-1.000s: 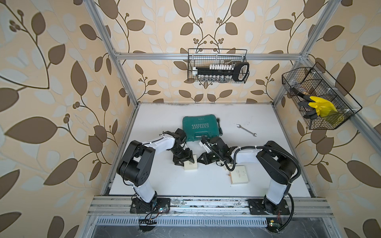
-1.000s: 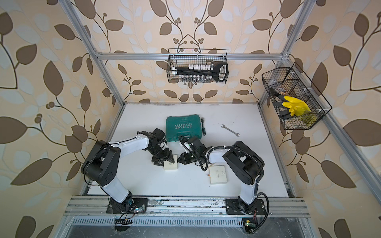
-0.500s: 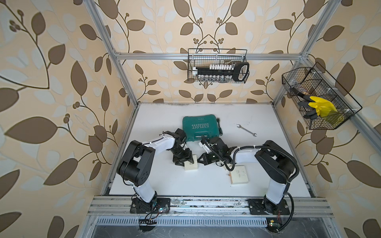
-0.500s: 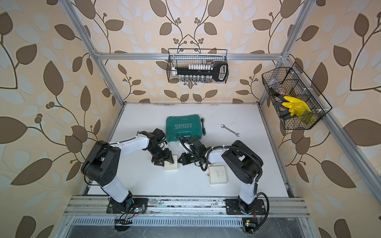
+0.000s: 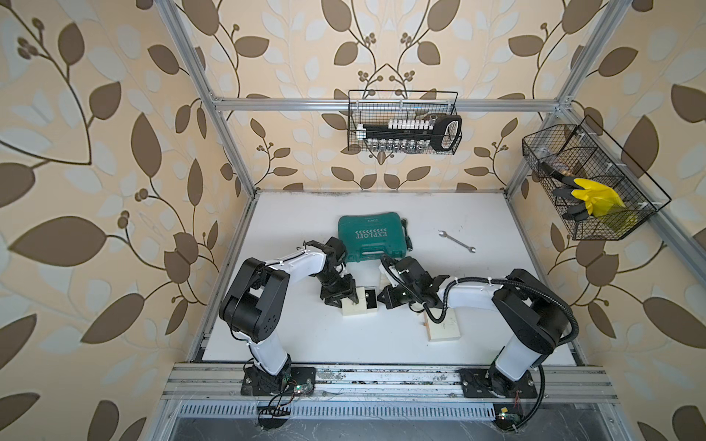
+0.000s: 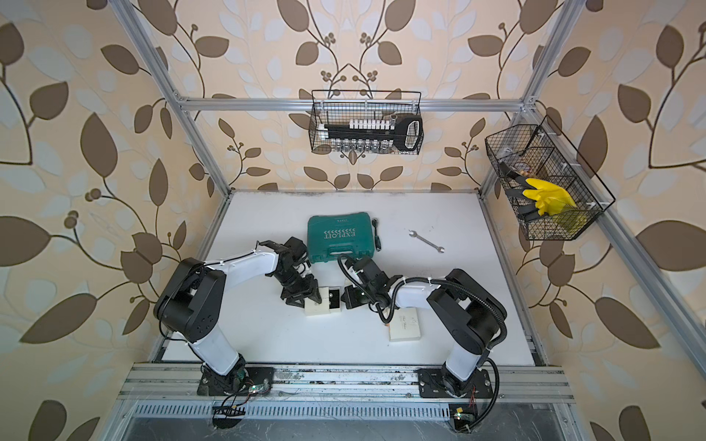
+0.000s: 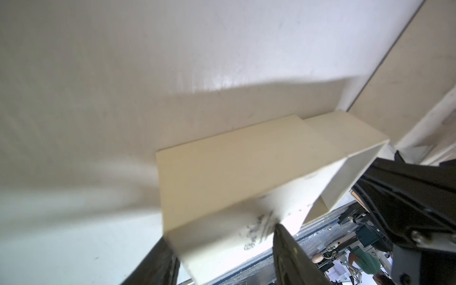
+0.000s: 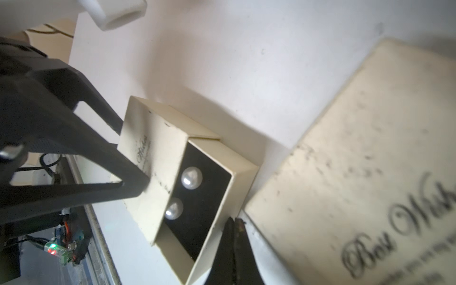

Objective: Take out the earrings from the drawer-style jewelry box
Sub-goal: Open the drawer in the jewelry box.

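The small cream jewelry box (image 5: 349,308) lies on the white table (image 5: 305,343) between both arms. Its drawer (image 8: 237,187) is slid out toward the right arm, showing a black insert. Two round silvery earrings (image 8: 191,177) sit on that insert. My left gripper (image 7: 222,246) is partly open around the box's sleeve (image 7: 234,167), one finger on each side. My right gripper (image 8: 234,220) is shut, its tips against the drawer's outer end wall with nothing seen between them. Both grippers also show in a top view, the left gripper (image 6: 311,299) and the right gripper (image 6: 345,299).
A larger cream box (image 5: 443,324) lies flat just beside the right gripper. A teal tool case (image 5: 370,238) and a silver wrench (image 5: 456,241) lie farther back. Wire baskets (image 5: 403,122) hang on the back and right walls.
The left jaws have narrowed onto the box's sleeve and the right jaws have come together. The left arm has hardly moved; the right gripper has moved a little to the right.
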Available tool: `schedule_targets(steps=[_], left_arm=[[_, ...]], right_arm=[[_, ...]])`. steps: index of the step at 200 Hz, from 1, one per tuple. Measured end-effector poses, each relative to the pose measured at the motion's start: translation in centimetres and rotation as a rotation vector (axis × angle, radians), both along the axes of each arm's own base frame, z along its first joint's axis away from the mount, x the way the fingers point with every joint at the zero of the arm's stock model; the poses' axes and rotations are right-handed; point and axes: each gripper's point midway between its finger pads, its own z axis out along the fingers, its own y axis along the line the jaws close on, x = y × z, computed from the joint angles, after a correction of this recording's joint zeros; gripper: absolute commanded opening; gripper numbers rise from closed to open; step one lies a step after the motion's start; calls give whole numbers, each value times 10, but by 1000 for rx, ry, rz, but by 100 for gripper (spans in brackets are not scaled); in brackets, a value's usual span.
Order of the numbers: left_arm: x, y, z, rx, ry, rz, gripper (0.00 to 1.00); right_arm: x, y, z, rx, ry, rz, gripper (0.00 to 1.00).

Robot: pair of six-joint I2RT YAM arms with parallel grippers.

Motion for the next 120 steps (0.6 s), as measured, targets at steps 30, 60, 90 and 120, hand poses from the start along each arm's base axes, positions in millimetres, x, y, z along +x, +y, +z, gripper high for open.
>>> schedule_targets(steps=[30, 60, 90, 120], left_arm=[[1, -7, 1, 20, -28, -50, 60], [0, -14, 1, 42, -48, -94, 60], [0, -17, 2, 70, -61, -123, 60], [-1, -19, 2, 76, -77, -152, 60]], right_arm=[[0, -8, -1, -39, -9, -16, 0], [0, -15, -2, -80, -22, -24, 17], [-4, -25, 5, -142, -58, -24, 29], [-6, -21, 30, -142, -138, -6, 29]])
